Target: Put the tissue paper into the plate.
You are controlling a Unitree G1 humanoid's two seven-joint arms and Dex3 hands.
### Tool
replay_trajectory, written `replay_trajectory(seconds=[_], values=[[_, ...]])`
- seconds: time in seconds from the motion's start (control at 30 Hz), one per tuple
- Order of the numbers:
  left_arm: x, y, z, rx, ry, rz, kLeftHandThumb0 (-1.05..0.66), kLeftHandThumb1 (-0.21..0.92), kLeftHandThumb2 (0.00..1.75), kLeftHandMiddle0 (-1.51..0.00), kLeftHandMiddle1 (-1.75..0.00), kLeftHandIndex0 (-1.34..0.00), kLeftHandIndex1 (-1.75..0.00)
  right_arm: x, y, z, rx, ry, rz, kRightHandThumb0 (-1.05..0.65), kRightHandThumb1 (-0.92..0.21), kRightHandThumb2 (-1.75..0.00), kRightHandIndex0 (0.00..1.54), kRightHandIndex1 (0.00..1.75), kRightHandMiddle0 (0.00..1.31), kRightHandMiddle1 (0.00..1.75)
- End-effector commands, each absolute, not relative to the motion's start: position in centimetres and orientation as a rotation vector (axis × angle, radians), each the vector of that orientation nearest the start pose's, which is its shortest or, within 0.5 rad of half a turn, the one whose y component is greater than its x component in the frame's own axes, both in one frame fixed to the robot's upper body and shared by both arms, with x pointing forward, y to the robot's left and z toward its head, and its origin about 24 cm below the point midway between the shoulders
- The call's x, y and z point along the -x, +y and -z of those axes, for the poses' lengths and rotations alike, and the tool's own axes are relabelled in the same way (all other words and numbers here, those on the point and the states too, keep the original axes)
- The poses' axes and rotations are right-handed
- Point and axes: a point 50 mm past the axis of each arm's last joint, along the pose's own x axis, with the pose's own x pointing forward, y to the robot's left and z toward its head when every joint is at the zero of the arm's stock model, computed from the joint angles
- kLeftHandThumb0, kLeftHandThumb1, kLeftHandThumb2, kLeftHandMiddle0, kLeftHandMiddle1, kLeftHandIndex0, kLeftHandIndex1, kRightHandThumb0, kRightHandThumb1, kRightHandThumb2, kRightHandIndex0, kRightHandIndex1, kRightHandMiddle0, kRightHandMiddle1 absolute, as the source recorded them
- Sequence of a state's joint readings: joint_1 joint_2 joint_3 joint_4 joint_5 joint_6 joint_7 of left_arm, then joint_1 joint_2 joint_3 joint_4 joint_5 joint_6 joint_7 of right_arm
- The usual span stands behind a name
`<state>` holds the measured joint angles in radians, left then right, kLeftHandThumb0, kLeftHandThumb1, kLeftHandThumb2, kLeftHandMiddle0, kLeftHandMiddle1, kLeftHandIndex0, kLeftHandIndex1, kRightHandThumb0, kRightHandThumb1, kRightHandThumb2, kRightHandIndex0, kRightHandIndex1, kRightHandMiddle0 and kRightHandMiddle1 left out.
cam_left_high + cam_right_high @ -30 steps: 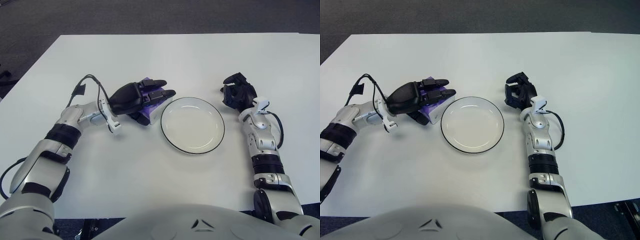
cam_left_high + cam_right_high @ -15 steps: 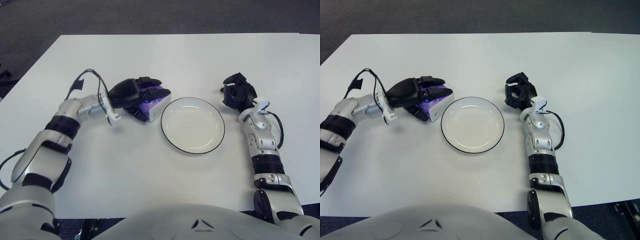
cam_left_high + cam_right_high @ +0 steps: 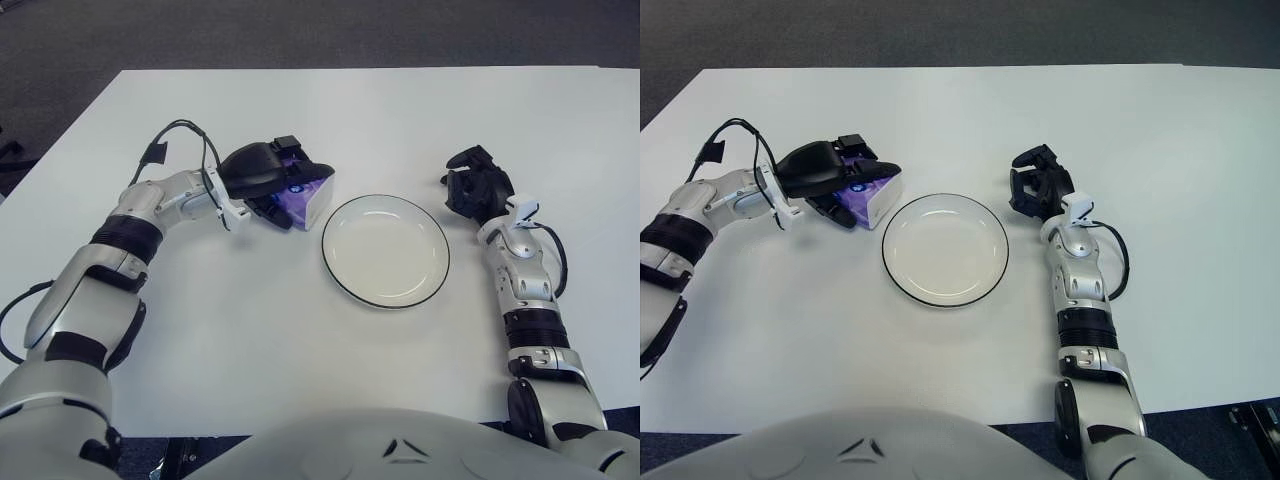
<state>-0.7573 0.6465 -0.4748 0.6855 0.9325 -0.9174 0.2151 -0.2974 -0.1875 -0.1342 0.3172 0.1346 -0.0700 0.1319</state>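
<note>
Beside plate (image 3: 385, 250), left hand (image 3: 268, 176) — gripping tissue pack (image 3: 307, 196)

Left arm: reaches forward and inward across the counter (image 3: 330, 360), forearm angled right.
Left robot hand (image 3: 268, 178): palm down, fingers curled around a purple tissue pack (image 3: 308, 198).
Right robot hand (image 3: 474, 185): idle, fingers curled, holding nothing.

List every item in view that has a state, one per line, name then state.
tissue pack: purple and white, gripped by the left hand, left of the plate, not in it.
plate: upright on the table, nothing in it.
left hand: fingers closed over the tissue pack.
right hand: idle, right of the plate, fingers curled, holding nothing.
table: white, carrying the plate.
</note>
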Motion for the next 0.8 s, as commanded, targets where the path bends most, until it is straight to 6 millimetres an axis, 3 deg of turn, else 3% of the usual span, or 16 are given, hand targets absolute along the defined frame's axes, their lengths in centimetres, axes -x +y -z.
replay_trajectory(seconds=[0.0,0.2,0.5,0.57,0.6,0.67,0.7,0.77], values=[[-32.6,15.7,-11.0,-1.539,-0.783,0.792,-0.94,0.92,0.23,-0.32,-0.14,-0.27,-0.02,-28.9,-20.1,-2.1,-0.014,0.116,-0.013,-0.01,-0.53,-1.05,0.44,1.7,0.28,1.75],[-32.8,15.7,-11.0,-1.521,-0.735,0.818,-1.0,0.92,0.25,-0.38,-0.06,-0.26,0.0,-28.9,-20.1,-2.2,-0.014,0.116,-0.013,-0.01,-0.53,-1.05,0.44,1.7,0.28,1.75],[-33.3,15.5,-11.0,-1.453,-0.629,0.875,-0.98,0.92,0.23,-0.65,-0.14,-0.34,-0.04,-28.9,-20.1,-2.2,-0.013,0.116,-0.013,-0.01,-0.53,-1.06,0.45,1.7,0.28,1.75],[-33.5,15.4,-10.9,-1.438,-0.615,0.87,-0.9,0.91,0.17,-0.6,-0.44,-0.46,-0.08,-28.9,-20.1,-2.2,-0.013,0.115,-0.012,-0.01,-0.53,-1.06,0.45,1.7,0.28,1.75],[-33.6,15.4,-10.9,-1.432,-0.609,0.868,-0.8,0.9,0.11,-0.51,-0.75,-0.55,-0.15,-28.9,-20.1,-2.2,-0.013,0.115,-0.012,-0.01,-0.53,-1.06,0.45,1.7,0.28,1.75],[-33.7,15.4,-10.8,-1.425,-0.603,0.867,-0.54,0.88,0.05,-0.4,-1.22,-0.52,-0.61,-28.9,-20.2,-2.2,-0.014,0.114,-0.012,-0.01,-0.53,-1.06,0.44,1.7,0.28,1.75],[-33.8,15.4,-10.7,-1.422,-0.599,0.865,-0.51,0.89,0.07,-0.38,-1.32,-0.53,-0.75,-28.9,-20.2,-2.2,-0.014,0.114,-0.011,-0.01,-0.53,-1.06,0.44,1.7,0.28,1.75],[-33.9,15.4,-10.7,-1.42,-0.594,0.864,-0.21,0.89,0.2,-0.4,-1.48,-0.55,-0.97,-28.9,-20.2,-2.2,-0.015,0.113,-0.011,-0.01,-0.53,-1.06,0.44,1.7,0.28,1.75]])
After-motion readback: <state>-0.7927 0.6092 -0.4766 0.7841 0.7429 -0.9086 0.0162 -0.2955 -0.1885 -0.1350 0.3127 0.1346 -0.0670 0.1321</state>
